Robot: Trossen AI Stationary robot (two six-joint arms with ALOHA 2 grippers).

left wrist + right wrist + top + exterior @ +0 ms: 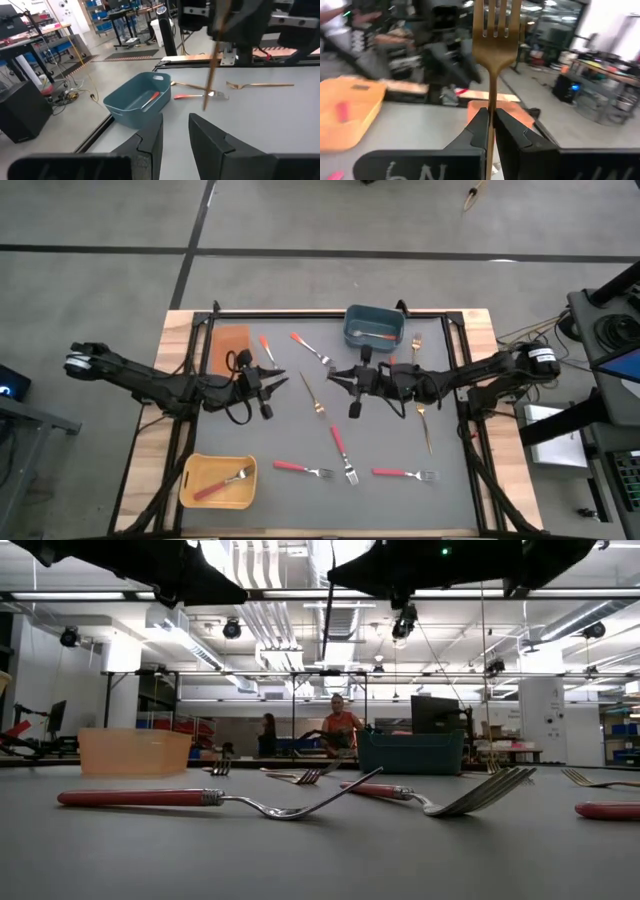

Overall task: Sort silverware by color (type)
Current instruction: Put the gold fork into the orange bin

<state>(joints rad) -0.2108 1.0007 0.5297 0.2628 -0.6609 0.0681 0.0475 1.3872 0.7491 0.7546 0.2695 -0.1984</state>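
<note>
Item: right pincer, above mid-desk, clamped tight on the stem of a thin all-gold fork, tines standing clear beyond the fingertips. We log this fork as lifted off the grey desk and in transit.

Item: left pincer, facing the right one from well apart, fingers partly spread with nothing between them; we judge it waiting.

Item: three bins. Blue-grey bin at the far edge, holding one fork with an orange or red handle, we cannot tell which. Yellow bin at the near left corner, holding a red-handled fork. Flat orange bin at the far left; we cannot see whether it holds anything.

Item: loose stock. Red-handled silver forks along the near edge; orange-handled forks toward the far side; further gold forks at centre and beside the right arm.

Step in hand, by our judgement: carrying the gold fork to the left pincer. The next move calls for a mid-air handover to the left pincer, then a release once that pincer has closed on the fork.
</note>
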